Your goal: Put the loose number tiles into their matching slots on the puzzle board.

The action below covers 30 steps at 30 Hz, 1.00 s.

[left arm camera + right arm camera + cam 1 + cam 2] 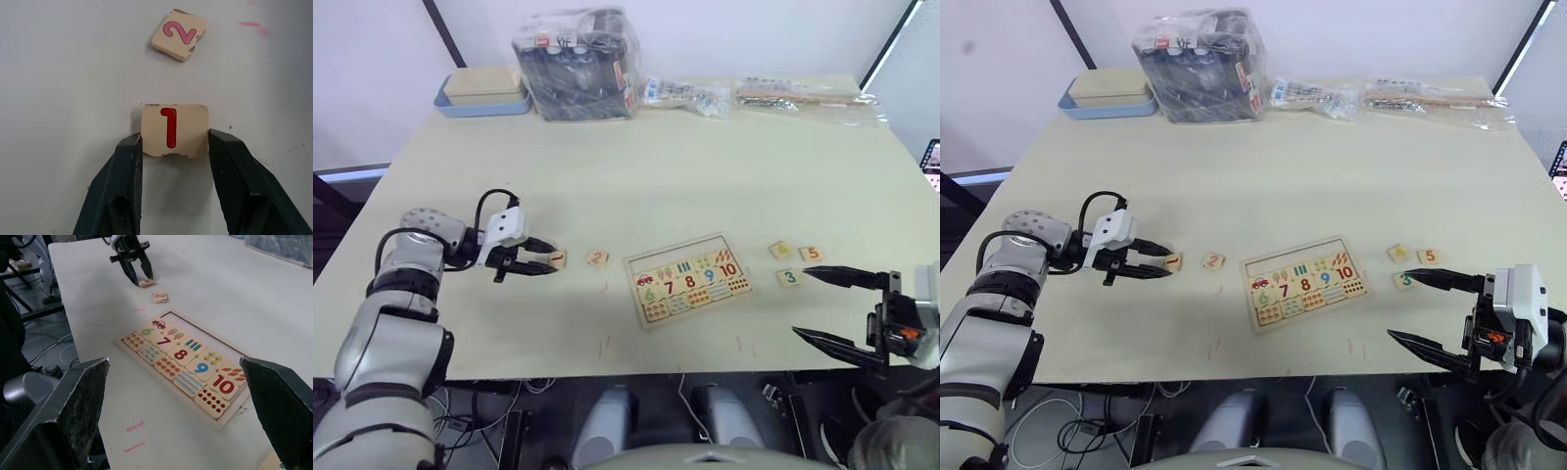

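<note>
— What was recorded from the head views?

— The puzzle board (688, 278) was seen lying flat near the table's (705, 166) front edge. The left gripper (552, 262) was closed on the tile marked 1 (558, 258), with the tile marked 2 (597, 258) just beside it. Three more tiles (797, 262) were noted on the board's right, near the right gripper (811, 305), whose fingers were spread wide.

— And from the left wrist view?

— The 1 tile was shown pinched at its sides between the two fingertips (131, 152), still on the table.

— From the right wrist view?

— The board's top row of slots (205, 340) was seen bare, between the parted fingers.
</note>
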Motion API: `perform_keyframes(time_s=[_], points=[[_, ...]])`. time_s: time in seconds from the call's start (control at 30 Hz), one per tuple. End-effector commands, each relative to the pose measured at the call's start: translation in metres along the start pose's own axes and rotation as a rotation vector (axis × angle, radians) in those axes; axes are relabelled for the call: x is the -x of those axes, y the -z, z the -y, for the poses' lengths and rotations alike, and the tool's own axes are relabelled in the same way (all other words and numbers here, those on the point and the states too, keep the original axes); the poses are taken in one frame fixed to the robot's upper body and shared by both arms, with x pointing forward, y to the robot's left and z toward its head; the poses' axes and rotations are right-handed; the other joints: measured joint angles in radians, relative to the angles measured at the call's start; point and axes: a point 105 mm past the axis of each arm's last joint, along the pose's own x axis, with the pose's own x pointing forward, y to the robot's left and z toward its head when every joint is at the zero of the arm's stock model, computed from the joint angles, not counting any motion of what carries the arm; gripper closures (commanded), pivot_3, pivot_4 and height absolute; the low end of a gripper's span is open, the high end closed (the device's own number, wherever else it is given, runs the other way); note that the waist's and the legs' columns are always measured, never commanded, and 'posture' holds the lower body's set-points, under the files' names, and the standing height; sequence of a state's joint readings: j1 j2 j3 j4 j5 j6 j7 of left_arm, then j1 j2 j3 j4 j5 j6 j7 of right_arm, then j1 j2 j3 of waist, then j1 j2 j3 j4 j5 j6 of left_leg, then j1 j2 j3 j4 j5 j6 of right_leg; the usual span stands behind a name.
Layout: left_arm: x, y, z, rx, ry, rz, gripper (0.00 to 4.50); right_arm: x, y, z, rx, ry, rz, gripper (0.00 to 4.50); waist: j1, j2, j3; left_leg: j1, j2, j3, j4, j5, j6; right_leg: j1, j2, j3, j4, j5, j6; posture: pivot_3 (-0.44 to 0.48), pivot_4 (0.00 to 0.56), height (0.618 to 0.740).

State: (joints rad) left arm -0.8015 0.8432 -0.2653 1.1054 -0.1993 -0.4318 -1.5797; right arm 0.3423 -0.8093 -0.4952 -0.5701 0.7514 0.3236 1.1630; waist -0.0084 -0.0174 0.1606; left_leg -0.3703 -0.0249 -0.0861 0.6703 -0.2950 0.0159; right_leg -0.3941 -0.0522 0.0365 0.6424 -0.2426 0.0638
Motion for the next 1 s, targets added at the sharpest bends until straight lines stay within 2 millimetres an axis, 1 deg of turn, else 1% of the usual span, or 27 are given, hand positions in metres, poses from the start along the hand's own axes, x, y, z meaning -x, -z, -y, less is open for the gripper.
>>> perform_keyframes(time_s=[0.03,0.17,0.2,0.27,0.33,0.37,0.47,0.57,0.6,0.67,0.77,0.87,0.97,1.0], points=[[0.012,-0.016,-0.002,0.019,-0.054,0.089,3.03,-0.002,-0.007,-0.002,0.038,-0.006,0.020,0.00,-0.003,0.000,0.000,0.000,0.000,0.000,0.000,0.000,0.000,0.000,0.000,0.000,0.000,0.000,0.000,0.000,0.150,0.740],[0.013,-0.022,0.019,0.075,-0.151,0.056,3.03,-0.006,-0.007,0.000,0.035,-0.016,0.035,0.00,-0.019,0.000,0.000,0.001,0.002,0.002,-0.001,0.000,0.000,0.000,0.000,0.003,0.000,0.000,0.000,0.000,0.150,0.740],[0.013,-0.028,0.025,0.075,-0.180,0.072,3.03,-0.007,-0.007,0.000,0.032,-0.021,0.038,0.00,-0.021,0.000,0.000,0.002,0.003,0.002,-0.002,0.000,0.000,0.000,-0.001,0.004,0.000,0.000,0.000,0.000,0.150,0.740],[0.008,-0.042,0.036,0.157,-0.265,0.117,3.03,-0.010,-0.006,-0.001,0.026,-0.033,0.046,0.00,-0.011,0.000,0.000,0.002,0.003,0.002,-0.002,0.000,0.000,0.000,-0.006,0.004,-0.001,0.000,0.000,0.000,0.150,0.740],[0.003,-0.051,0.050,0.236,-0.327,0.128,3.03,-0.013,-0.006,0.000,0.023,-0.043,0.050,0.00,-0.005,0.000,0.000,0.002,0.004,0.002,-0.001,0.000,0.000,0.000,-0.006,0.004,-0.001,0.000,0.000,0.000,0.150,0.740],[0.002,-0.051,0.057,0.267,-0.357,0.116,3.03,-0.014,-0.007,0.000,0.023,-0.045,0.056,0.00,-0.002,0.000,0.000,0.002,0.004,0.002,-0.001,0.000,0.000,0.000,-0.007,0.004,-0.001,0.000,0.000,0.000,0.150,0.740],[0.004,-0.050,0.070,0.395,-0.487,0.048,3.03,-0.017,-0.008,0.000,0.018,-0.060,0.065,0.00,0.005,0.000,0.000,0.003,0.003,0.001,-0.001,0.000,0.000,0.001,-0.008,0.004,-0.001,0.000,0.000,0.000,0.150,0.740],[0.008,-0.053,0.074,0.567,-0.604,0.029,3.03,-0.018,-0.008,0.000,0.010,-0.079,0.066,0.00,0.013,0.000,0.000,0.004,0.003,0.001,-0.001,0.000,0.000,0.002,-0.006,0.002,0.000,0.000,0.000,0.000,0.150,0.740],[0.008,-0.053,0.078,0.586,-0.629,0.008,3.03,-0.019,-0.008,0.001,0.007,-0.083,0.068,0.00,0.014,0.000,0.000,0.004,0.003,0.001,0.000,0.000,-0.001,0.002,-0.002,0.002,0.000,0.000,0.000,0.000,0.150,0.740],[0.007,-0.055,0.082,0.646,-0.691,0.015,3.03,-0.021,-0.009,0.002,0.002,-0.091,0.072,0.00,0.013,0.000,0.000,0.006,0.003,0.002,0.000,0.000,-0.001,0.004,-0.001,0.003,0.000,0.000,0.000,0.000,0.150,0.740],[-0.002,-0.056,0.092,0.731,-0.777,0.006,3.03,-0.021,-0.008,0.003,-0.006,-0.104,0.070,0.00,0.014,0.000,0.000,0.008,0.002,0.002,-0.001,0.000,-0.001,0.006,0.000,0.003,0.000,0.000,0.000,0.000,0.150,0.740],[-0.006,-0.054,0.095,0.814,-0.864,0.002,3.03,-0.020,-0.009,0.005,-0.007,-0.112,0.066,0.00,0.021,-0.001,0.000,0.008,0.001,0.002,0.000,0.000,-0.001,0.006,-0.001,0.003,0.000,0.000,0.000,0.000,0.150,0.740],[-0.010,-0.054,0.096,0.826,-0.903,-0.010,3.03,-0.019,-0.010,0.006,-0.006,-0.120,0.062,0.00,0.021,-0.001,0.000,0.008,0.001,0.001,0.000,0.001,-0.002,0.006,-0.001,0.003,0.000,0.000,-0.001,0.000,0.150,0.740],[-0.015,-0.055,0.099,0.842,-0.907,0.000,3.03,-0.019,-0.010,0.006,-0.004,-0.121,0.059,0.00,0.021,-0.001,0.000,0.008,0.001,0.000,-0.001,0.001,-0.003,0.006,-0.001,0.002,0.000,0.000,-0.001,0.000,0.150,0.740]])
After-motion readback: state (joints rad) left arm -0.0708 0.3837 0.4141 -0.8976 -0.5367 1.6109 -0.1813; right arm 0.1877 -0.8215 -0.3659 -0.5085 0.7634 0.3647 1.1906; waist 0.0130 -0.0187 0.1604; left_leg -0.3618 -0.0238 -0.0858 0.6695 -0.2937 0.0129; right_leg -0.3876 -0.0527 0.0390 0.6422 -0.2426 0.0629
